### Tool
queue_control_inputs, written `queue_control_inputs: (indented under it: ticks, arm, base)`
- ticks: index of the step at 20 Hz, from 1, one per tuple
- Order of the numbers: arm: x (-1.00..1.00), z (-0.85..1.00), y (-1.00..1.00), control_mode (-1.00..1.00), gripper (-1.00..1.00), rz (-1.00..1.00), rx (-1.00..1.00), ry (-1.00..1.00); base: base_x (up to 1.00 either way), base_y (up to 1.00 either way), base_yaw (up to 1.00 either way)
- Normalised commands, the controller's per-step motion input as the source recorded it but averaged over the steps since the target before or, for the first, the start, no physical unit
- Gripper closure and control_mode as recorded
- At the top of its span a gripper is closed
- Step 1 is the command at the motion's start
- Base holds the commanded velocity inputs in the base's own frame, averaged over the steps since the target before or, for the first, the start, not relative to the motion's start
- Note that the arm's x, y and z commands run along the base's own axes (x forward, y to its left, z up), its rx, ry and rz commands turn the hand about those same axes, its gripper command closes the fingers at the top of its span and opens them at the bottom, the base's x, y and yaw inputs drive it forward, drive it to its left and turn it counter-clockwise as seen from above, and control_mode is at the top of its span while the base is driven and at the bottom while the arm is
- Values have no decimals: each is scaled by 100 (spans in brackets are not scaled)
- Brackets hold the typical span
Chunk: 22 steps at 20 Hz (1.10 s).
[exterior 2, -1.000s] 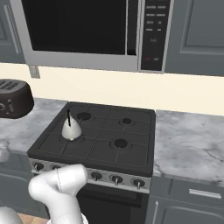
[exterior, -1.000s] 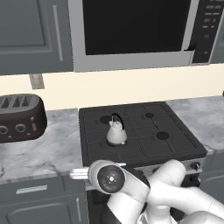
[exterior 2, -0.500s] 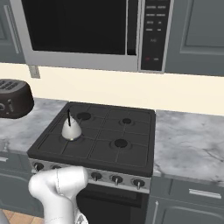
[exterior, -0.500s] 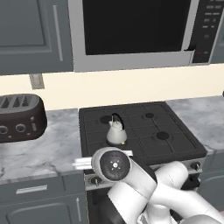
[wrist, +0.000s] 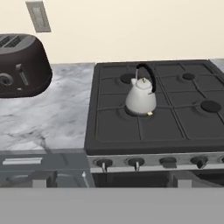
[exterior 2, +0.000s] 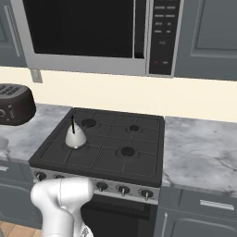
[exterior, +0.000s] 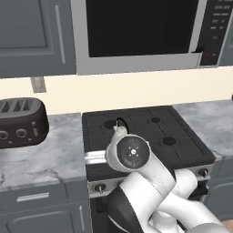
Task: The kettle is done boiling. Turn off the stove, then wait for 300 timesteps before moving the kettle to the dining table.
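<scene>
The white kettle (wrist: pixel 141 99) with its black arched handle stands upright on the front left burner of the black stove (wrist: pixel 175 127). The right base view has the kettle (exterior 2: pixel 75 137) at the left of the stove (exterior 2: pixel 115 143). From the left base, my own arm covers most of the kettle (exterior: pixel 119 129). My gripper (wrist: pixel 110 180) hangs in front of the stove's knob row (wrist: pixel 136 164), well short of the kettle, open with nothing between its jaws. The dining table is out of view.
A dark toaster (wrist: pixel 22 65) sits on the marble counter (wrist: pixel 57 118) left of the stove. A microwave (exterior 2: pixel 88 32) hangs above the cooktop. More marble counter (exterior 2: pixel 199 148) runs to the right. Grey cabinet fronts (exterior: pixel 41 209) lie below.
My arm's wrist has swung up and to the right in the left base view and now covers most of the kettle. The kettle has stayed on its burner.
</scene>
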Motion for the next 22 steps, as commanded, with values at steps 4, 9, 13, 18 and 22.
queue_control_inputs:
  ticks: [4,9,13,18,22]
  arm:
    - [0,27,-33,-100,-100,5,0,4]
    - [0,5,-29,-100,-100,7,0,7]
    - [0,2,-31,-100,-100,7,0,7]
    - [0,5,-35,-100,-100,6,0,7]
    - [0,15,-39,-100,-100,3,0,5]
  base:
    - [0,0,0]
    - [0,0,0]
    - [0,0,0]
    - [0,0,0]
    - [0,0,0]
